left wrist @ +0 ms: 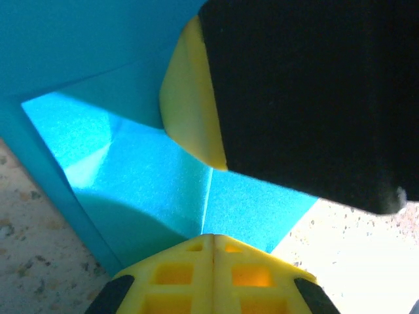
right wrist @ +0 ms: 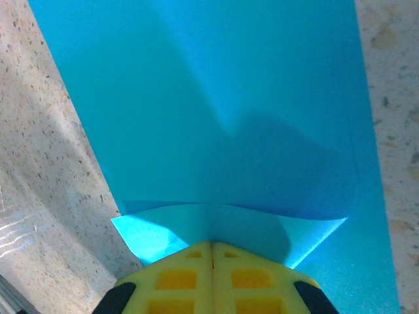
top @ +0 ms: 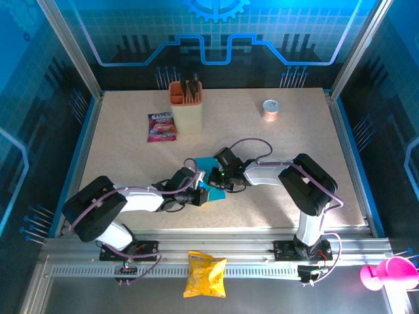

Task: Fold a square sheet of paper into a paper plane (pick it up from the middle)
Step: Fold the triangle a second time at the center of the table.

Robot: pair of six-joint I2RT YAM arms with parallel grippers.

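Observation:
The square sheet of paper lies partly folded at the table's middle, bright cyan with layered flaps, and both grippers meet over it. In the left wrist view a crease in the paper runs straight into my left gripper, whose yellow tips are closed together on it. The right arm's black and yellow fingers hang close above. In the right wrist view a lighter flap of the sheet rises in a ridge into my right gripper, also shut. From above, the left gripper and right gripper nearly touch.
An orange-cream holder with tools and a pink-purple snack packet stand at the back left. A small cup sits at the back right. A yellow crisp bag lies on the front rail, with a pink object at the far right.

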